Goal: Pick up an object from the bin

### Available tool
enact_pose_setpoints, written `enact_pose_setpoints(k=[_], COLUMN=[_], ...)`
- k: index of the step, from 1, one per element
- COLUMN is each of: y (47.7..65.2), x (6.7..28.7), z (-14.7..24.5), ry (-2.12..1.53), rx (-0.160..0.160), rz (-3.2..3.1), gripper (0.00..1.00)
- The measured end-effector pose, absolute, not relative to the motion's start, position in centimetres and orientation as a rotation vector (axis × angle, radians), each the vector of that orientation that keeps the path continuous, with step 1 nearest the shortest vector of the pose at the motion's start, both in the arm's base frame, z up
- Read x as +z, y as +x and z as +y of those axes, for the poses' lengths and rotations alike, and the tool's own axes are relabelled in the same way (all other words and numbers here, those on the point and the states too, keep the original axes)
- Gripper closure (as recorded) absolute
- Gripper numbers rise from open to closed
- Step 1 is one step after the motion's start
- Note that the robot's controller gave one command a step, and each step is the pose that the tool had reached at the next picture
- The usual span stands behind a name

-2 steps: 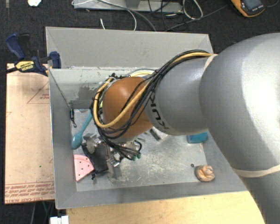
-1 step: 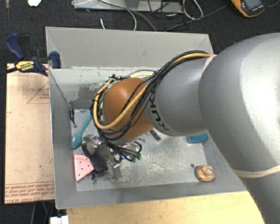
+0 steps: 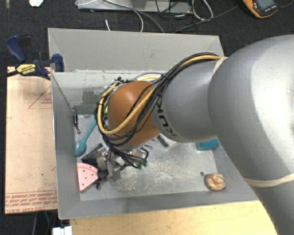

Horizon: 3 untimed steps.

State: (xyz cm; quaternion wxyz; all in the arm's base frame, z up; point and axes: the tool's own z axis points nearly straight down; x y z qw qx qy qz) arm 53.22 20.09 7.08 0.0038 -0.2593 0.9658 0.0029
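My gripper point(image 3: 110, 166) hangs low over the bin's front left part, under the arm's orange cover. Just to its left a pink wedge-shaped piece point(image 3: 85, 176) lies flat on the bin floor in the front left corner. A black flat thing point(image 3: 93, 155) sits between the pink piece and the gripper, partly hidden by it. A light blue spoon point(image 3: 84, 140) lies along the left wall, a little behind the gripper.
A small tan lump point(image 3: 215, 181) rests near the front right of the bin. A blue thing point(image 3: 207, 144) peeks out from under the arm on the right. The arm covers the bin's middle and back.
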Motion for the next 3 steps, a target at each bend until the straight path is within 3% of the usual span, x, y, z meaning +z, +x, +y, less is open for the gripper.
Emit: enact_pose_setpoints(k=[1, 2, 3], y=[53.2, 53.1, 53.0], x=[7.1, 9.7, 14.7], z=[20.1, 20.1, 20.1], ry=[-0.812, -0.812, -0.812], rx=[0.009, 0.009, 0.009], rz=[3.027, 3.031, 3.034], gripper=[1.0, 1.0, 1.0])
